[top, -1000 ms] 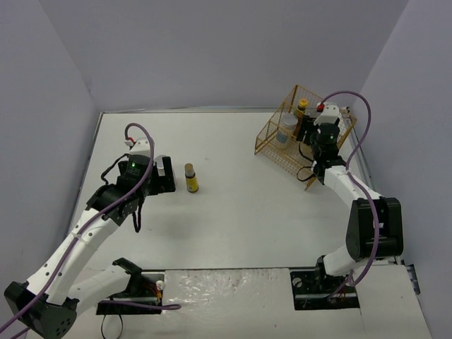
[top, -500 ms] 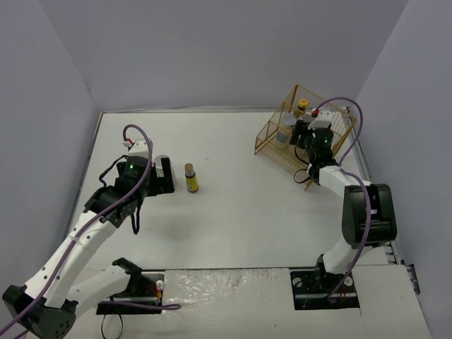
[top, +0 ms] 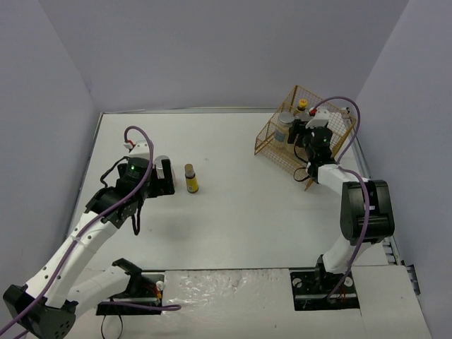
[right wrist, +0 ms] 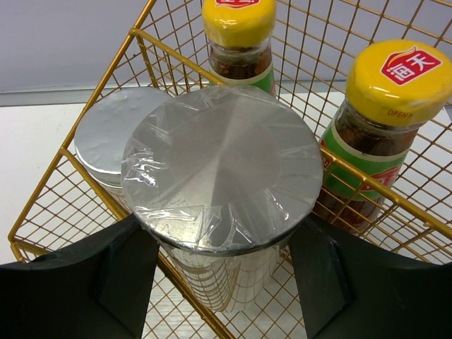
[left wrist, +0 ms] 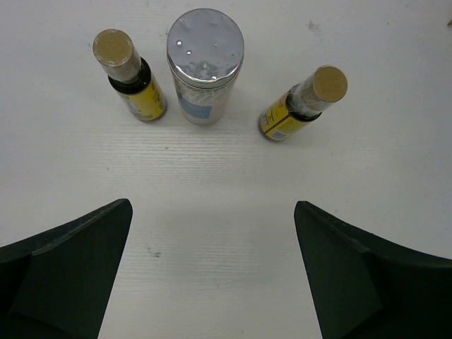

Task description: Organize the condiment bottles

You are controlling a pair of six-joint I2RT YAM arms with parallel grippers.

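Since a second ago, the right gripper (right wrist: 219, 272) has shifted left across the gold wire basket (top: 272, 145) with its jar.
Its fingers clasp the film-wrapped silver-lidded jar (right wrist: 222, 166) at the basket's near rim, just beside a second silver-lidded jar (right wrist: 106, 138); two yellow-capped bottles (right wrist: 239, 21) (right wrist: 399, 78) stand behind. The left gripper (left wrist: 212, 212) hangs spread wide, empty, facing a third silver-lidded jar (left wrist: 205, 46) between two yellow-labelled bottles (left wrist: 131, 78) (left wrist: 304, 102) on the table (left wrist: 226, 183).

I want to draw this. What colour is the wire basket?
The basket is gold, clearest in the right wrist view.
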